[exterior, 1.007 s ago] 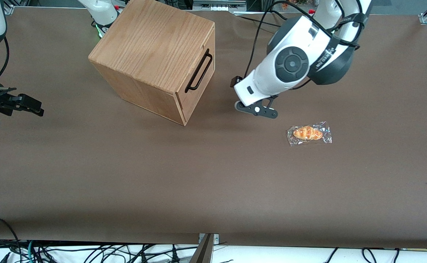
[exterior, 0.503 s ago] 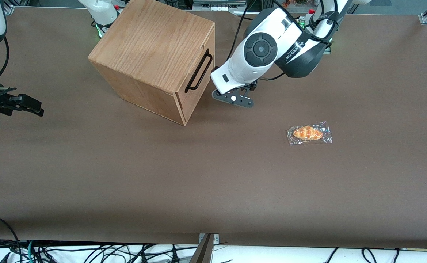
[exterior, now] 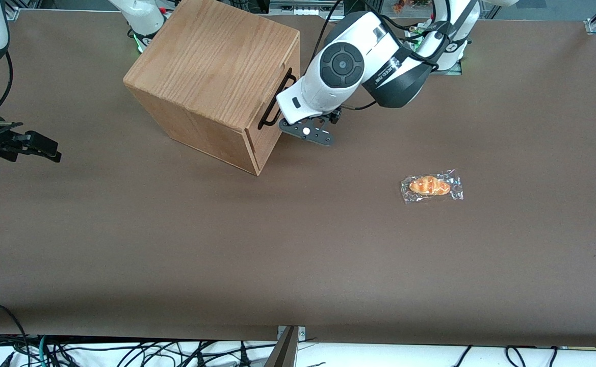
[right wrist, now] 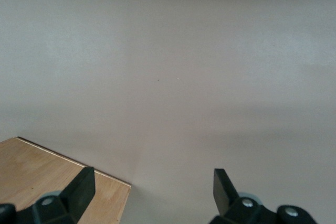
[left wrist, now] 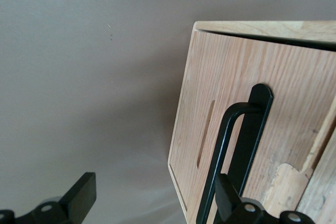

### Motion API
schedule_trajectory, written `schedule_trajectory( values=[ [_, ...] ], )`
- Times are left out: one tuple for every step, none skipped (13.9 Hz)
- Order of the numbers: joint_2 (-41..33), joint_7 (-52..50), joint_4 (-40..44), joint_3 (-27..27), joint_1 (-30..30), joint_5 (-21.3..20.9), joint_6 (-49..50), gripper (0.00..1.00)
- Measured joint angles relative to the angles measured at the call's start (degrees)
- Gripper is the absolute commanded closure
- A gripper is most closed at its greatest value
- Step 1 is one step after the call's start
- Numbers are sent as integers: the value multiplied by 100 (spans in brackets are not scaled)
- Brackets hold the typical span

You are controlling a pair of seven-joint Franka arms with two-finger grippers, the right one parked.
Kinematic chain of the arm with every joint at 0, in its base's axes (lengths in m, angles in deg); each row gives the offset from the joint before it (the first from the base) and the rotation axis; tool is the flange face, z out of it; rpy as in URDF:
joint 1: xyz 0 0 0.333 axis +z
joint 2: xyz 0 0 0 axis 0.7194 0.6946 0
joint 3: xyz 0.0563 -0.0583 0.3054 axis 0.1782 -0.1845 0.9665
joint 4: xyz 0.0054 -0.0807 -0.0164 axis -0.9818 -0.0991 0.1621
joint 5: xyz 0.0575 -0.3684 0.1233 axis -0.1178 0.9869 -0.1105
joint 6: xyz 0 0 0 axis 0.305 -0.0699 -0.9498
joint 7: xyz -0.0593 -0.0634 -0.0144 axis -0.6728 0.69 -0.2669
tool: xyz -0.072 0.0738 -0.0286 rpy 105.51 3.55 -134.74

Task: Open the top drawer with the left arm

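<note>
One second of travel has carried the left arm (exterior: 348, 66) from open desk (exterior: 298, 244) near the wrapped pastry (exterior: 432, 186) up to the cabinet (exterior: 211, 81), at the desk's edge farthest from the front camera. Pincer (exterior: 298, 125): released, now just beside the black handle (exterior: 276, 102). Top drawer (exterior: 277, 109): shut, flush in the cabinet. Judged stage: approach nearly done, grasp not yet made. Front view: arm housing hides the fingers. Wrist view only: fingers (left wrist: 79, 198) spread wide, one overlapping the handle (left wrist: 236, 145), the other over bare desk; the drawer front (left wrist: 241, 77) fills the right of the view.
</note>
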Motion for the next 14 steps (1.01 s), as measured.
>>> schedule_trajectory(
  values=[
    [30,1,-1,-11,0,0,-4,0],
    [53,3,-4,-20,0,0,-5,0],
    [74,3,-7,-39,0,0,-5,0],
    [93,3,-7,-66,-1,0,-6,0],
    [110,3,-8,-91,-1,0,-7,0],
    [123,3,-8,-107,-1,0,-7,0],
    [133,3,-8,-116,-1,0,-8,0],
    [144,3,-8,-124,-1,0,-8,0],
    [160,5,-8,-142,-1,0,-8,0],
    [182,5,-9,-178,-2,0,-12,0],
    [198,5,-11,-215,-2,0,-34,0],
    [205,5,-16,-241,-4,0,-69,0],
    [207,5,-19,-259,-5,0,-93,0],
    [208,5,-19,-271,-5,0,-104,0]
  ],
)
